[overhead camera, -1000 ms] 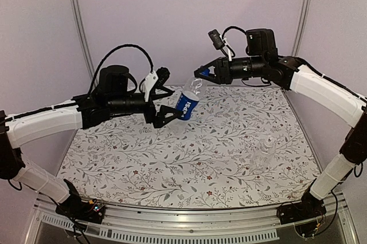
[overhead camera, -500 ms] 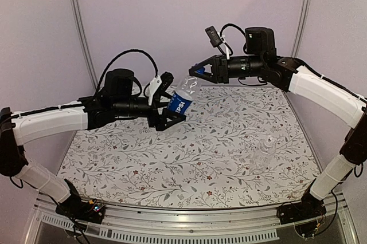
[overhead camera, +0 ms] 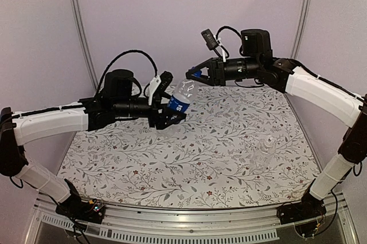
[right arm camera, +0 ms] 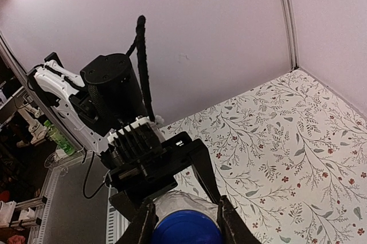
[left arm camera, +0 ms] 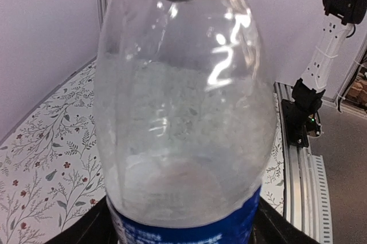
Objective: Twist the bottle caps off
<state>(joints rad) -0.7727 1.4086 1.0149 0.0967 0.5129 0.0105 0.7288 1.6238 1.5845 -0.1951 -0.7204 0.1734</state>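
— Looking across the top view, what do you find around the labelled bottle [overhead camera: 182,90]?

— You find it aloft and tilted over the far half of the tabletop [overhead camera: 172,169], between the two arms. An unlabelled bottle [overhead camera: 264,152] stands upright well apart from it, near the right edge.

— What has hold of it?

— Your right gripper [right arm camera: 186,233] is clamped on the blue cap [right arm camera: 184,224], one finger on each side. Your left gripper [overhead camera: 171,105] has a finger on either side of the blue label [left arm camera: 183,233]. You cannot tell whether they press the plastic.

— What is hidden or cut off?

— In the left wrist view the bottle fills the frame, and the lower edge cuts its label. In the right wrist view the lower edge cuts the cap, and the left arm's black wrist [right arm camera: 112,86] stands behind it. The unlabelled bottle's cap is pale and hard to make out.

— Any writing?

— White letters show on the label, of which you can read "SI".
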